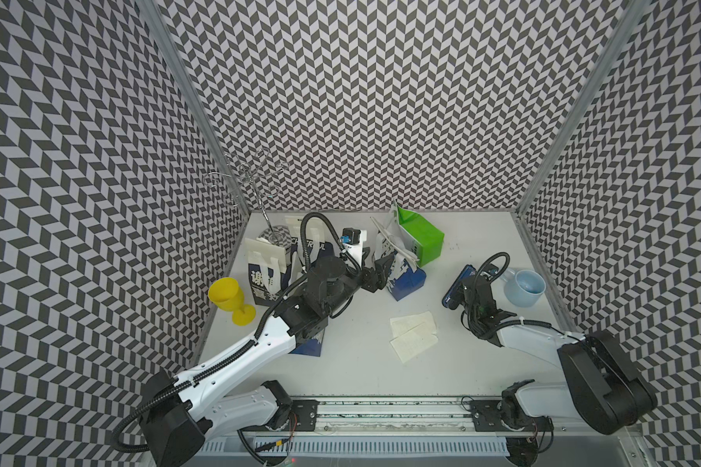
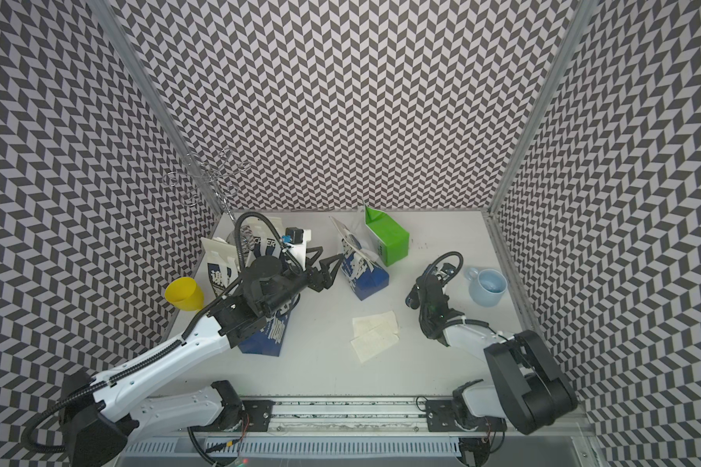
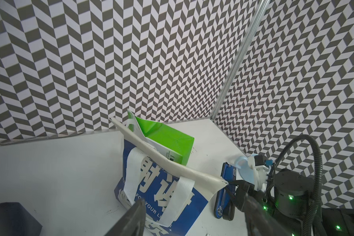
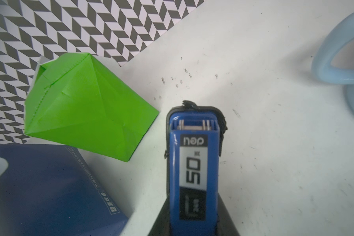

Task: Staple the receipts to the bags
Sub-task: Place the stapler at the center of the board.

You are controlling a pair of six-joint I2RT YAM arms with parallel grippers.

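A dark blue bag (image 1: 407, 283) (image 2: 365, 279) (image 3: 161, 194) with white lettering and white handles stands mid-table, its white top edge folded over. Behind it stands the green bag (image 1: 421, 238) (image 2: 387, 238) (image 3: 168, 141) (image 4: 86, 114). My left gripper (image 1: 381, 271) (image 2: 326, 265) (image 3: 194, 212) is open at the blue bag's left side, holding nothing. My right gripper (image 1: 468, 295) (image 4: 194, 224) is shut on the blue-black stapler (image 1: 458, 287) (image 3: 225, 196) (image 4: 194, 163), to the right of that bag. Loose receipts (image 1: 413, 335) (image 2: 375, 333) lie overlapped on the table between the arms.
More blue bags (image 1: 264, 275) stand at the back left, and one lies flat (image 2: 268, 335) under the left arm. A yellow goblet (image 1: 231, 299) is at the left edge, a light blue mug (image 1: 525, 287) at the right, and a wire stand (image 1: 251, 182) in the back-left corner.
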